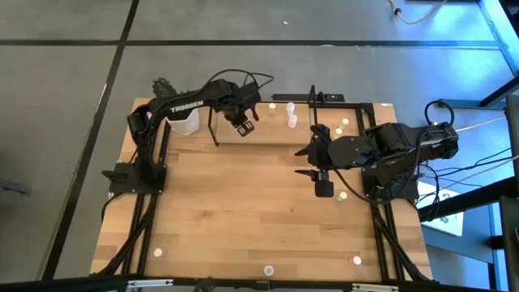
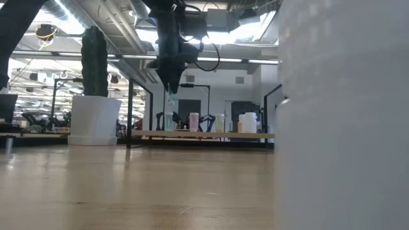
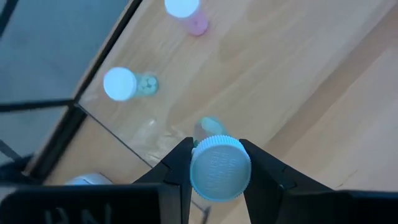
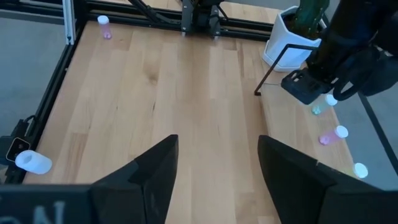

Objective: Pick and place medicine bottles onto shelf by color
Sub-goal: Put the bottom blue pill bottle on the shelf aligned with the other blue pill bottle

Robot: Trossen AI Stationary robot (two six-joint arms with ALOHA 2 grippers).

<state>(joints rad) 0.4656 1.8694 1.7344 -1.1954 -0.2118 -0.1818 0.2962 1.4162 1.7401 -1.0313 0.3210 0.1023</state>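
High view: my left tool [image 1: 243, 127] sits over the far edge of the desk [image 1: 243, 211], just beside the white cactus pot [image 1: 185, 120]. My right tool [image 1: 312, 162] hangs near the desk's right side. Several medicine bottles [image 1: 291, 122] stand on the shelf [image 1: 324, 109] along the far edge; others stand near the desk's near edge and right rail.

Low view: the left tool [image 2: 170, 86] points down above the shelf [image 2: 204, 134], pinching a small bottle [image 2: 171, 101] that hangs above the shelf floor. More bottles stand in a row on the shelf. A large pale blurred shape, possibly a bottle close to the lens, fills the right side.

Left wrist view: the left tool's fingers [image 3: 264, 177] clamp a white-capped bottle [image 3: 219, 167] with a greenish body. Beneath it, on the wood, stand a green bottle [image 3: 127, 84] and a pink bottle [image 3: 186, 12].

Right wrist view: my right tool [image 4: 217, 168] is spread wide and holds nothing. One bottle [image 4: 32, 161] stands beside the rail; a pink one [image 4: 104, 26] stands far off.
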